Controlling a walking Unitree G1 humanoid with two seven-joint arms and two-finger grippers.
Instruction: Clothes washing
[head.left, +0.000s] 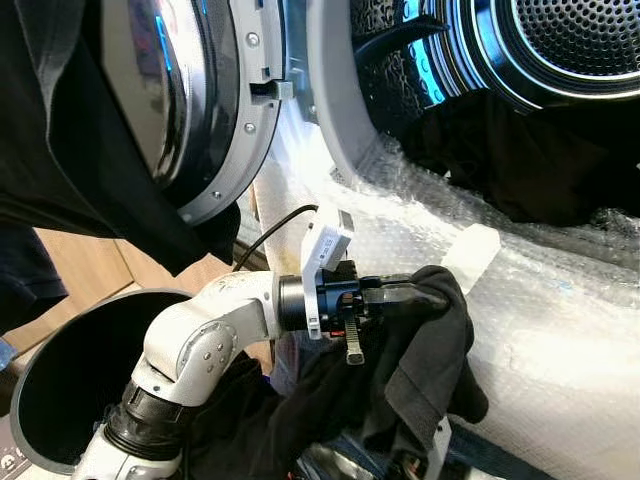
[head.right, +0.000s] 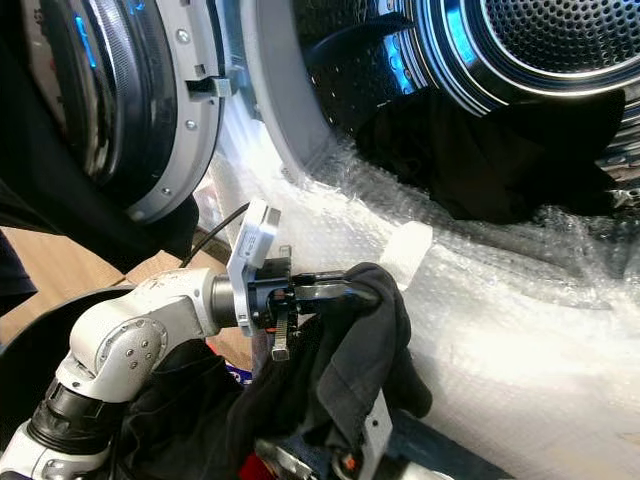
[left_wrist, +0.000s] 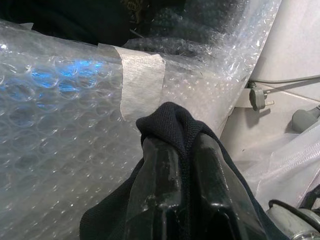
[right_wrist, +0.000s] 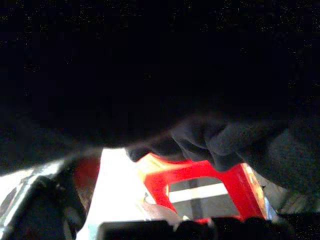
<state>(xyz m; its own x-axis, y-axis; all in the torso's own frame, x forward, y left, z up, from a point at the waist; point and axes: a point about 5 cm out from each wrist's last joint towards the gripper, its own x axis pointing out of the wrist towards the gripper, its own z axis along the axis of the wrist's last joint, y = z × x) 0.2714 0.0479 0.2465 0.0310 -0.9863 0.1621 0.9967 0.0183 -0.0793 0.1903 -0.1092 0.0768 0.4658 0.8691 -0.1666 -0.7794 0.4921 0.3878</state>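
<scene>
The left gripper (head.left: 425, 298) is clenched on a black garment (head.left: 400, 370), its two black fingers (left_wrist: 165, 185) pinching a fold of the dark knit between them while the rest of the cloth hangs down in loose drapes below the wrist. It holds the garment just in front of the washing machine's front panel, which is wrapped in bubble wrap (head.left: 560, 330) held with a strip of pale tape (left_wrist: 142, 85), and below the mouth of the drum (head.left: 570, 40). The machine door (head.left: 190, 100) stands swung open to the robot's left. More dark clothing (head.left: 520, 160) already lies across the lip of the drum opening. Below the arm sits a dark round basket (head.left: 60, 380).

In the right wrist view there is dark cloth close to the lens and something red (right_wrist: 200, 180) beneath it; whether the right jaws are open or closed cannot be told.

The step in hand looks like loading: carrying one garment from the basket up to the drum. The next move calls for bringing the right gripper to the hanging cloth while the left gripper holds it in place.
</scene>
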